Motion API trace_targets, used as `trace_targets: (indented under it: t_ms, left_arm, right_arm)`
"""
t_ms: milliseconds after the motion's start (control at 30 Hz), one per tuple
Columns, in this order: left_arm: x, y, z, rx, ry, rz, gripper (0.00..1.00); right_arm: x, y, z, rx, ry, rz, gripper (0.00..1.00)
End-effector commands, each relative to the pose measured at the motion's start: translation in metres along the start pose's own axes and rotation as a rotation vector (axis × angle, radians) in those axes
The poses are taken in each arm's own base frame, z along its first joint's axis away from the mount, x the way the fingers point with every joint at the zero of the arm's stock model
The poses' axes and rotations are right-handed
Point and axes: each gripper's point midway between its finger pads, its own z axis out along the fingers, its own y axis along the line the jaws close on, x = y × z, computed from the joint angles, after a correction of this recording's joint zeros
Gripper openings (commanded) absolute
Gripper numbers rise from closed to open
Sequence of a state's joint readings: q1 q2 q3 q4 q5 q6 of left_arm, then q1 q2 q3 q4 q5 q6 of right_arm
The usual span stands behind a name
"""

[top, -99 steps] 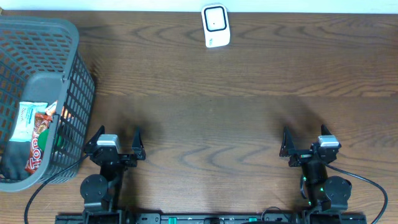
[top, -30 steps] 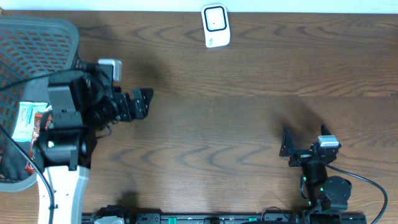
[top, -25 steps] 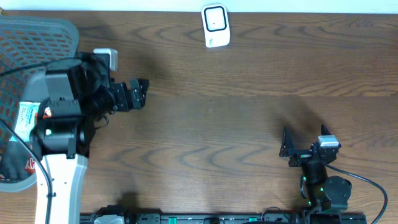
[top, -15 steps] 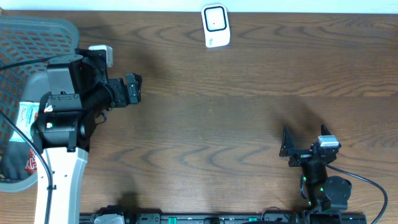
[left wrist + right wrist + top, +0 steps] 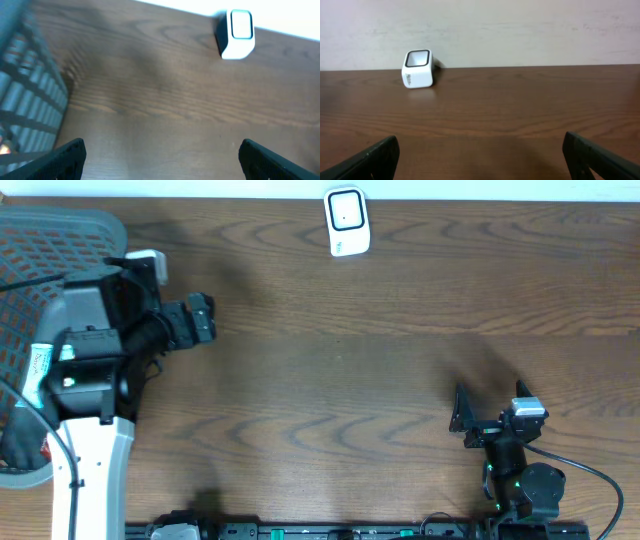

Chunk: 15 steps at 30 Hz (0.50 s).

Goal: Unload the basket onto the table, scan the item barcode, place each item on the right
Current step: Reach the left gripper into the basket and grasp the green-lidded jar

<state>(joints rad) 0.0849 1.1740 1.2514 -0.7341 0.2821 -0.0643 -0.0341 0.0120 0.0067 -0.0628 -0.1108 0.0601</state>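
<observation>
No text, number or brand can be read anywhere. The white scanner (image 5: 347,222) carries a small line of dark print low on its front, seen in the right wrist view (image 5: 413,78) as well, but it is too small to make out. In the basket (image 5: 60,225), the white packet (image 5: 38,368) shows a strip of greenish printing at its visible edge, mostly hidden by the left arm and illegible.
</observation>
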Motion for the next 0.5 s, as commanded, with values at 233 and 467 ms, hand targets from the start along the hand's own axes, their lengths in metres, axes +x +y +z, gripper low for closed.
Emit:
trace_targets:
  t_ms: [233,467]
  left_arm:
    - [-0.061,0.003,-0.058,-0.036,-0.163,-0.032,0.98]
    - [-0.097,0.033,-0.084,-0.113,-0.267,-0.123,0.98]
  right_arm:
    - [0.001,0.002,0.000,-0.006,0.001,0.010,0.99]
    - [0.001,0.002,0.000,-0.006,0.001,0.010,0.99]
